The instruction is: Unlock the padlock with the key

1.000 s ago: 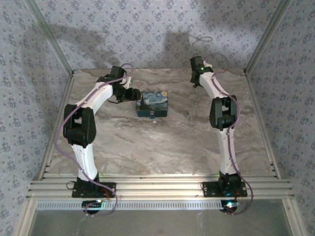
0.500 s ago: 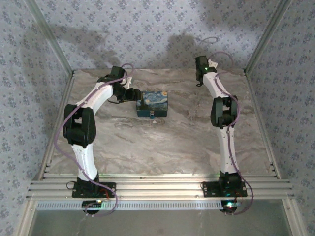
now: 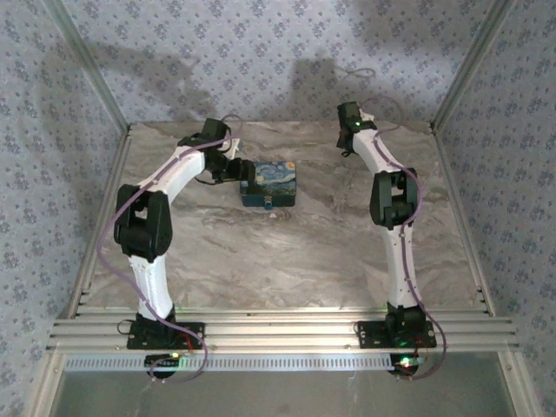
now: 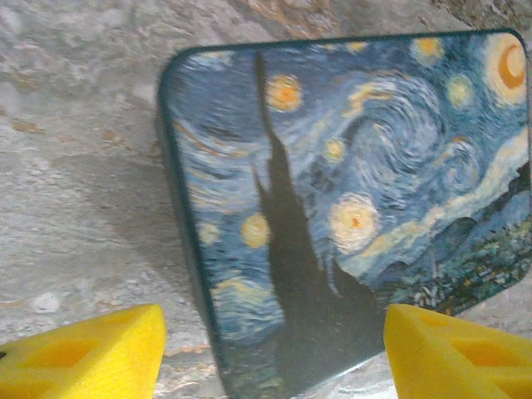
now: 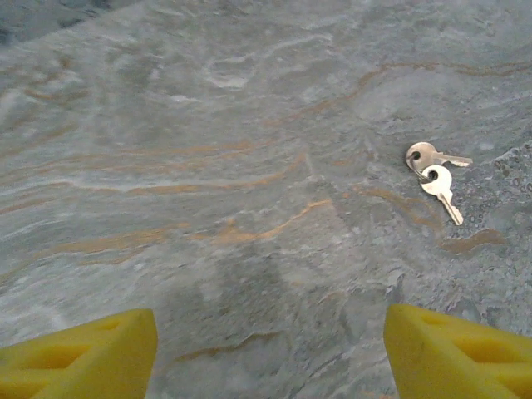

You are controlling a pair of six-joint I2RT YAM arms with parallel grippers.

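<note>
The key [image 5: 438, 176] lies ahead and rightward of the right claw [image 5: 270, 345], untouched

A tabletop [image 3: 287, 252] with a grey and beige marbled surface, veined in rusty orange, sits inside a three-sided enclosure. The back wall [image 3: 278, 35], left wall [image 3: 43, 174] and right wall [image 3: 521, 174] are covered in pale blue-grey wallpaper with a small repeating floral print. Slanting aluminium posts [image 3: 87, 61] mark the far corners. Ribbed aluminium rails [image 3: 278, 334] run along the near edge. Soft dark shadows [image 3: 156, 65] fall across the back wall.
</note>
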